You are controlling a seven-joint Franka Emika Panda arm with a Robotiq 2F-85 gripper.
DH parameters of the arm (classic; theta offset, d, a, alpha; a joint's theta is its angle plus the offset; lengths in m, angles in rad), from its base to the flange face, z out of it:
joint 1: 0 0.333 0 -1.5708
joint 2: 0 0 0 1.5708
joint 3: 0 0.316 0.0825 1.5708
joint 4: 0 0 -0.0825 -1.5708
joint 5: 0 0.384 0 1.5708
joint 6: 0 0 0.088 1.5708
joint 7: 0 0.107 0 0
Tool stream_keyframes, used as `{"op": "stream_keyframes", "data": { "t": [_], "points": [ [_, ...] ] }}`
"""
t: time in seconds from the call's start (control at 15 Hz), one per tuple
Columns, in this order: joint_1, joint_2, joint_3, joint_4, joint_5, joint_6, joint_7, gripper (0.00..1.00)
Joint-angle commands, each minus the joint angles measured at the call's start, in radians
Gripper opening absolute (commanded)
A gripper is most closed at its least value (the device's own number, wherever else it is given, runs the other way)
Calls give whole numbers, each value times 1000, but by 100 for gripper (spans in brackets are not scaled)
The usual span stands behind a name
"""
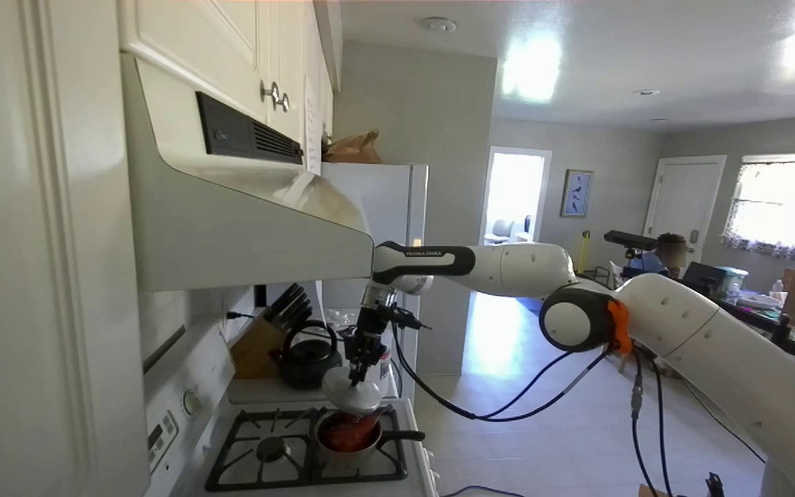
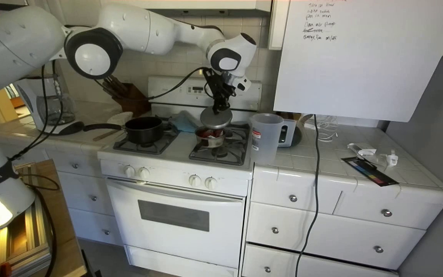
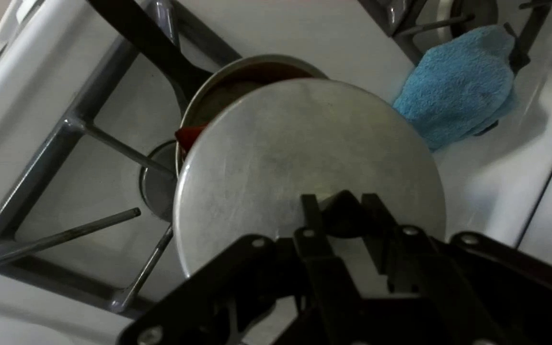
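The gripper pinches the lid by its knob, holding it tilted over the pot, not squarely aligned

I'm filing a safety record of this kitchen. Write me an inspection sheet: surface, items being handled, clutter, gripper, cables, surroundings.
Surface: white stove top with dark grates.
Items handled: metal lid, tilted above a small pot with red contents; contact with its rim is unclear.
Clutter: blue cloth on the stove top, black saucepan on a neighbouring grate, translucent pitcher beside the stove.
Gripper: closed on the lid's dark knob.
Cables: black cables sag beneath the arm; another cable hangs before the drawers.
Surroundings: knife block and kettle beyond the stove; range hood overhead.
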Motion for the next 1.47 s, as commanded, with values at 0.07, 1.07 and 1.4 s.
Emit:
{"op": "stream_keyframes", "data": {
  "t": [0.07, 1.07, 1.4],
  "points": [
    [-5, 66, 20, 101, 7, -104, -5, 7],
    [31, 142, -32, 191, -36, -173, 31, 7],
    [49, 162, -49, 223, -45, -182, 36, 7]
  ]
}}
